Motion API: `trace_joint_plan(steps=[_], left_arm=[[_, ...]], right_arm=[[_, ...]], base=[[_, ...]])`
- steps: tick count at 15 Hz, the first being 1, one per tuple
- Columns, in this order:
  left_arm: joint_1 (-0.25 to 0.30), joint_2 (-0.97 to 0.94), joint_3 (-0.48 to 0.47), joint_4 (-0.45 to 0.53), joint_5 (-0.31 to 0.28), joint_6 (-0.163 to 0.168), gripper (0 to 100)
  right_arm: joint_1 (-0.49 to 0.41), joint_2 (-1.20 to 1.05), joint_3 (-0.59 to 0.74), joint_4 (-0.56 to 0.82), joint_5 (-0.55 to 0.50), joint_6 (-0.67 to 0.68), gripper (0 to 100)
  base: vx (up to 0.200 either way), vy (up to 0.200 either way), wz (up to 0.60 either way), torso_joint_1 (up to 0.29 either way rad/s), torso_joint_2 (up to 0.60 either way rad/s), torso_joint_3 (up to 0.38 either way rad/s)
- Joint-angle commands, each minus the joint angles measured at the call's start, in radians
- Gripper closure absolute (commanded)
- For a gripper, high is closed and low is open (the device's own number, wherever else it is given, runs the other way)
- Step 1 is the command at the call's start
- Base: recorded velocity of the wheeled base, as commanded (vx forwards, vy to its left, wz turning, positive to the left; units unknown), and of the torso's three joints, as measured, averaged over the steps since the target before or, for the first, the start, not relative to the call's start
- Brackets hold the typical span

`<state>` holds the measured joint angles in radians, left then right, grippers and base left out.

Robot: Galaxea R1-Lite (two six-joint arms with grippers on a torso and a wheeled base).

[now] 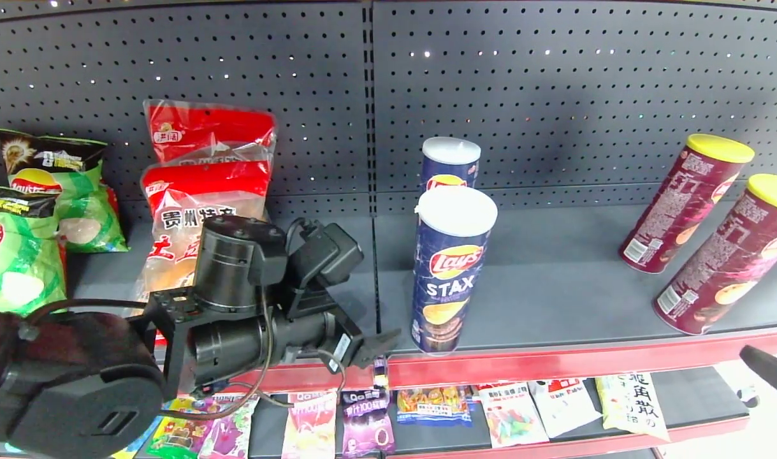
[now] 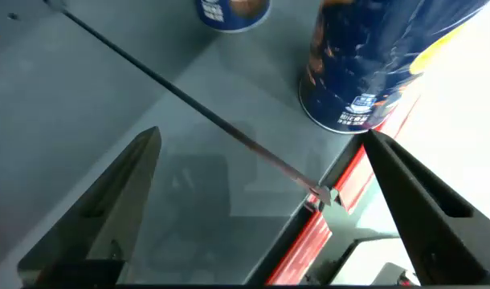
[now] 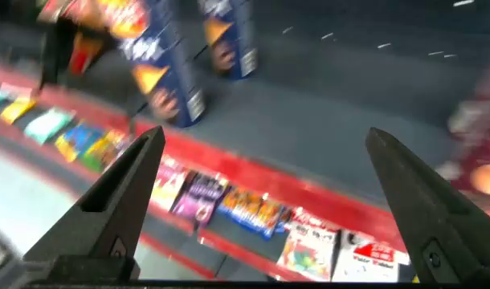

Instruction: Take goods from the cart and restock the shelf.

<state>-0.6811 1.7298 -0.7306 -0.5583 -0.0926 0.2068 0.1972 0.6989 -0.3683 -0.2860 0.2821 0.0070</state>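
Two blue chip cans stand on the grey shelf (image 1: 554, 287), one at the front (image 1: 452, 268) and one behind it (image 1: 450, 162). My left gripper (image 1: 372, 347) hovers at the shelf's red front edge (image 1: 554, 360), just left of the front can. In the left wrist view that gripper (image 2: 261, 185) is open with nothing between its fingers, and the front can (image 2: 373, 72) is close ahead. My right gripper (image 3: 265, 172) is open and empty, off the shelf front, facing both blue cans (image 3: 161, 64). One of its fingers (image 1: 767, 370) juts in at the far right.
Two maroon cans with yellow lids (image 1: 688, 201) (image 1: 726, 255) lean at the shelf's right end. Red bags (image 1: 203, 191) and green chip bags (image 1: 18, 255) fill the left. Bare shelf lies between the blue and maroon cans. Small snack packets (image 1: 433, 405) line the lower shelf.
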Motion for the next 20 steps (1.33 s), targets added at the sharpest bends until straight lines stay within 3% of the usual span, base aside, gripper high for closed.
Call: trace_joint_plan(steps=[1,20], left_arm=[[-0.002,0.019,-0.001,0.0,0.001,0.0,0],[-0.017,0.114,-0.095,-0.003,0.001,0.0,0]], right_arm=[[-0.013,-0.006,-0.008,-0.001,0.0,0.001,0],[-0.013,-0.003,0.0,-0.001,0.0,0.002,0]], base=[[0.0,0.0,0.0,0.0,0.0,0.0],[0.0,0.0,0.0,0.0,0.0,0.0]])
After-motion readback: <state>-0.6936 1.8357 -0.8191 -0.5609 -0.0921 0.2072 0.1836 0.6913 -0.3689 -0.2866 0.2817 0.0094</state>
